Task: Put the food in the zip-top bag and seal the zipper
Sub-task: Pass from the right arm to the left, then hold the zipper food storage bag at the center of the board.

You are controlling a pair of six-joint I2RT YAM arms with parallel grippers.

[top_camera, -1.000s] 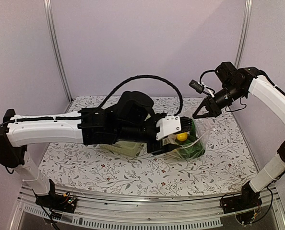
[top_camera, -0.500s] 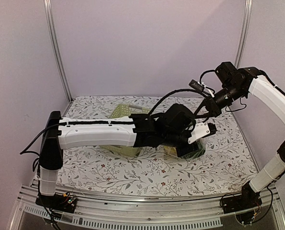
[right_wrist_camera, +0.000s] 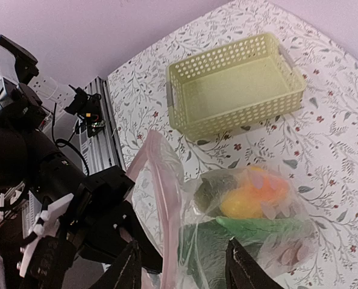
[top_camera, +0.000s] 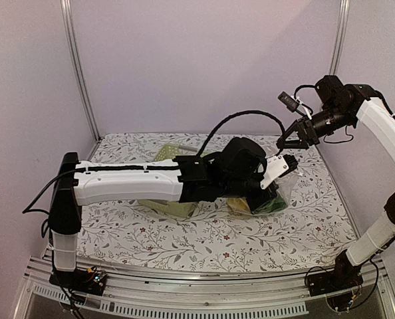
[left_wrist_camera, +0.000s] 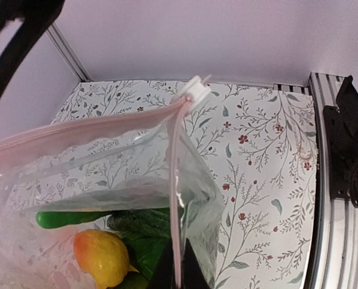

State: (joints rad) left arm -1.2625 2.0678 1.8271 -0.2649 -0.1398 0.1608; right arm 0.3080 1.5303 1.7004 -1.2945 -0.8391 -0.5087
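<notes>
Left gripper (left_wrist_camera: 178,274): jaws pinched together on the zipper (left_wrist_camera: 174,180), with the pink strip running straight up from between them to the white slider (left_wrist_camera: 196,90) at the bag's corner. From the slider a second run of the strip heads off left along the mouth. I can't tell whether the mouth is sealed.

The zip-top bag (left_wrist_camera: 106,168) sits on the floral table (left_wrist_camera: 251,180), right of centre in the top view, with the left arm reaching across to it. Its top edge is held up and the body is slumped on the cloth.

The food is inside the bag. The left wrist view shows a yellow-orange piece (left_wrist_camera: 100,256), a green cucumber (left_wrist_camera: 61,218) and a leafy green (left_wrist_camera: 140,226) packed against each other at the bottom. The right wrist view shows the same cluster through the plastic, plus a darker lump I can't identify.

Right gripper (right_wrist_camera: 182,271): fingers (right_wrist_camera: 242,268) are spread wide. The bag's upper edge shows between them, but I can't tell if they touch it. In the top view it hangs above the bag's far right corner.

The pale lattice basket (right_wrist_camera: 236,90) stands upright on the table to the left of the bag, apart from it.

Markings on the arm housings are too small to read.
</notes>
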